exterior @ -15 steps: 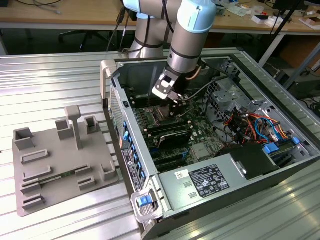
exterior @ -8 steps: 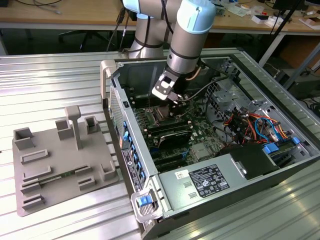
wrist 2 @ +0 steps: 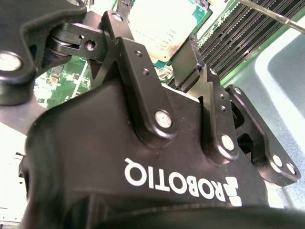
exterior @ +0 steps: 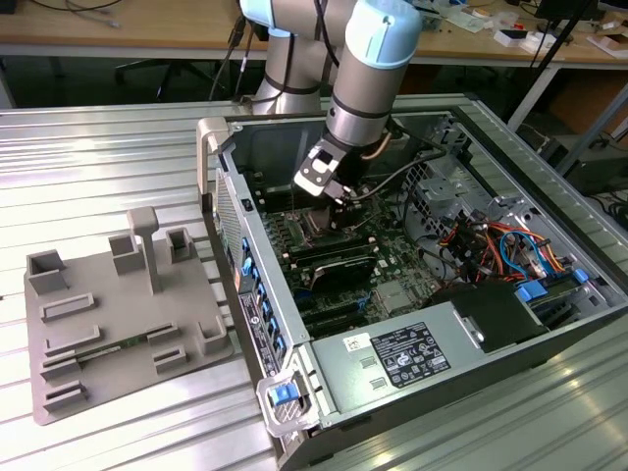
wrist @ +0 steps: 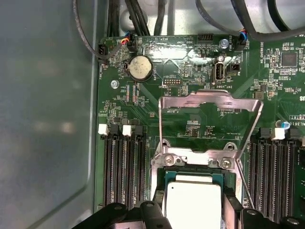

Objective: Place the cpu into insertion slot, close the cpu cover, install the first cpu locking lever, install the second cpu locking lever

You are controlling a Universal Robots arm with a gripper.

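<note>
In both wrist views the cpu (wrist: 193,195) (wrist 2: 159,21), a silvery square chip with a greenish rim, sits between my gripper's fingers (wrist: 152,214), directly over the insertion slot (wrist: 195,161). My gripper (wrist: 193,212) (wrist 2: 152,29) is shut on the chip's two opposite edges. Whether the chip rests in the socket or hangs just above it I cannot tell. The cpu cover (wrist: 209,101), a silvery frame, is swung up and open behind the socket. A thin locking lever (wrist: 243,186) runs beside the socket. In the exterior view the gripper (exterior: 334,196) reaches down inside the open computer case (exterior: 260,294).
Black memory slots (wrist: 124,167) flank the socket on both sides. A round coin battery (wrist: 140,67) and black cables (wrist: 138,19) lie beyond the cover. Coloured cables (exterior: 491,245) and a power supply (exterior: 392,353) fill the case. A grey fixture tray (exterior: 118,314) sits at the exterior view's left.
</note>
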